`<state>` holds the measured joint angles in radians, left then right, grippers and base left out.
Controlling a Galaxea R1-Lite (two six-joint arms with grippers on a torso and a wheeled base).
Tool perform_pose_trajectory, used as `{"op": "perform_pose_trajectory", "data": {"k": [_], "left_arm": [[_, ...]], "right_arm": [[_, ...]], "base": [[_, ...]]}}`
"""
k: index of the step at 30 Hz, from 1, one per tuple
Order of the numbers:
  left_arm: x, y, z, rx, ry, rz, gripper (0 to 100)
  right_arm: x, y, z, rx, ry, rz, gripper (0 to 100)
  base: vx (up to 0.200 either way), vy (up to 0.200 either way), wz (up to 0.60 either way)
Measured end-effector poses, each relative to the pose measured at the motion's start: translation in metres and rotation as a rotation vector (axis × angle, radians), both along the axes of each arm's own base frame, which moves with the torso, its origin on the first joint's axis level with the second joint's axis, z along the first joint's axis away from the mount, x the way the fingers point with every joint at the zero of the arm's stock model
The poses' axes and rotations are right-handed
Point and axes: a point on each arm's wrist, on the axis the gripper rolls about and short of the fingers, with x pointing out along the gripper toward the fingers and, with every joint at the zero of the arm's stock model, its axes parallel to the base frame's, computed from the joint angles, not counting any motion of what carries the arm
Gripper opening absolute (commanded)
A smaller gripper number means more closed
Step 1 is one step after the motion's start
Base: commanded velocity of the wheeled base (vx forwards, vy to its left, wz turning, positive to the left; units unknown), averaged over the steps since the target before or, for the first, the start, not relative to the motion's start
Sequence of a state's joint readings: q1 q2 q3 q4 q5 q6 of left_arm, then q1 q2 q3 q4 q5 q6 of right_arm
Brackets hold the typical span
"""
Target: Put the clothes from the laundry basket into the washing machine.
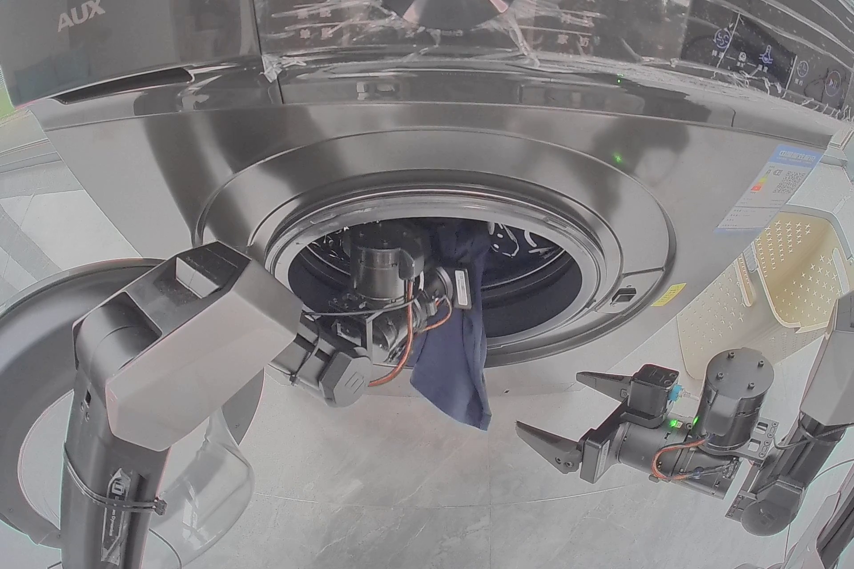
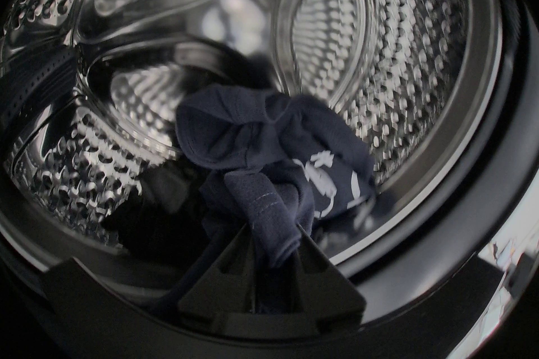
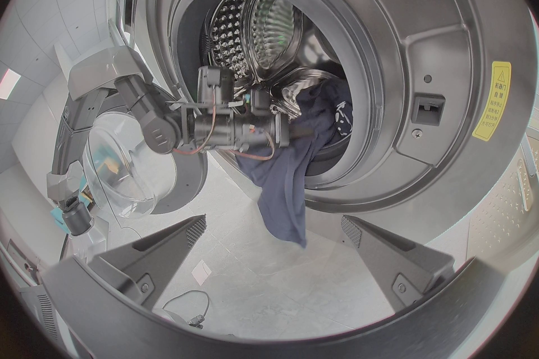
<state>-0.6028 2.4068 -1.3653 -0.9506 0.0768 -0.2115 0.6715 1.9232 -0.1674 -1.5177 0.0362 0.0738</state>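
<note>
**While the navy garment [image 1: 458, 371] hangs half out of the drum [image 2: 393, 40], our left gripper [image 2: 275, 245] holds it**

Where our left arm passes through the washing machine's [image 1: 445, 144] round opening, we see its jaws closed on a fold of the dark cloth. Part of the garment lies bunched inside, white print showing. The rest drapes over the opening's lower edge and hangs toward the floor [image 1: 400, 473]. Our right gripper [image 1: 551, 404] hovers low before the machine, jaws spread wide. The cream laundry basket [image 1: 801, 277] stands at the machine's right.
</note>
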Motion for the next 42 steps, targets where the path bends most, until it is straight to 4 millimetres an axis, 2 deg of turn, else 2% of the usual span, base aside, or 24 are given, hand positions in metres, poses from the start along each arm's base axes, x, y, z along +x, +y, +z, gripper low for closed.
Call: {"op": "perform_pose_trajectory", "data": {"k": [4, 5, 9, 17, 25, 31, 32, 35, 42], "left_arm": [[0.014, -0.005, 0.023, -0.103, -0.087, 0.039, 0], [0.017, -0.006, 0.029, -0.127, -0.109, 0.051, 100], [0.025, -0.006, 0.041, -0.178, -0.158, 0.078, 100], [0.018, -0.003, 0.035, -0.16, -0.116, 0.083, 100], [-0.003, 0.008, 0.014, -0.024, 0.043, 0.051, 100], [-0.011, 0.014, 0.003, 0.077, 0.067, 0.031, 100], [-0.011, 0.014, 0.002, 0.08, 0.067, 0.033, 0], [-0.007, 0.013, 0.0, 0.077, 0.059, 0.034, 0], [0.007, 0.004, 0.013, 0.03, -0.005, 0.035, 0]], "right_arm": [[0.0, 0.0, 0.0, -0.001, 0.001, 0.0, 100], [0.0, 0.0, -0.001, -0.001, 0.002, 0.0, 100], [0.0, 0.0, -0.001, -0.001, 0.003, 0.0, 100], [0.001, 0.0, -0.001, -0.002, 0.005, -0.001, 100], [0.0, 0.0, -0.002, -0.005, 0.008, -0.001, 100], [0.0, 0.0, -0.002, -0.005, 0.009, -0.001, 100], [0.001, 0.0, -0.002, -0.004, 0.008, -0.001, 100], [0.001, 0.0, -0.002, -0.004, 0.008, -0.001, 100], [0.001, 0.001, -0.002, -0.003, 0.006, 0.0, 100]], "base": [[0.0, 0.0, 0.0], [0.0, 0.0, 0.0], [0.0, 0.0, 0.0], [0.0, 0.0, 0.0], [0.0, 0.0, 0.0], [0.0, 0.0, 0.0], [0.0, 0.0, 0.0], [0.0, 0.0, 0.0], [0.0, 0.0, 0.0]]}}
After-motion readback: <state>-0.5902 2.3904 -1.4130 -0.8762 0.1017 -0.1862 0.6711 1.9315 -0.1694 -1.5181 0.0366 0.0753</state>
